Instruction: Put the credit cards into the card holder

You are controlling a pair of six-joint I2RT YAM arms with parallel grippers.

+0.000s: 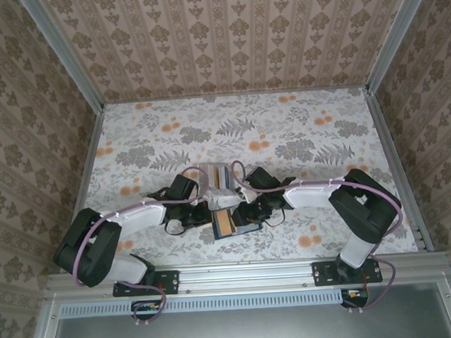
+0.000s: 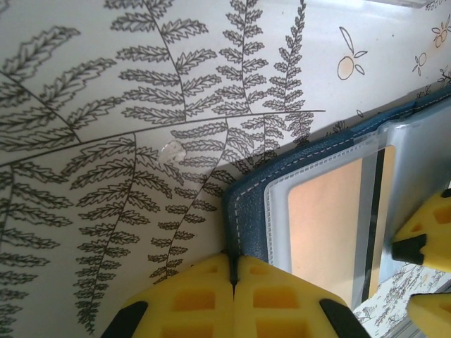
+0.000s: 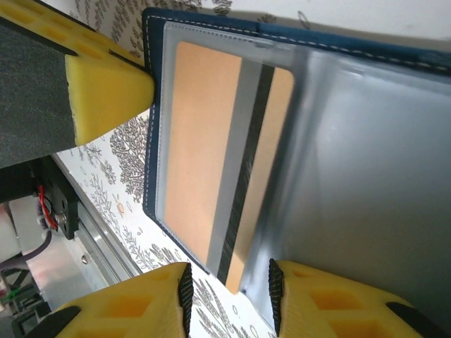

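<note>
The table (image 1: 148, 143), covered with a flowered cloth, carries everything in its near middle, where the two arms meet. There the card holder (image 1: 230, 223) lies open and flat, its navy cover down and its clear sleeve up. Just behind it stands a pale rack (image 1: 215, 177); cards are in it. Inside the sleeve is the orange-tan card (image 3: 201, 148), with a dark stripe running along its length. The long side of this card faces the right gripper (image 3: 229, 299) — the striped long edge of the card lies beside the jaws, which stand a little apart and do not seem to press on it. The left gripper (image 2: 232, 292) comes from the other side and is closed on a corner edge of the holder, so it appears to pin the holder down. The right arm is therefore the nearer one to the card. If the card needs to go deeper, the push must run across its width — away from the right gripper — while the left one resists the sliding.
</note>
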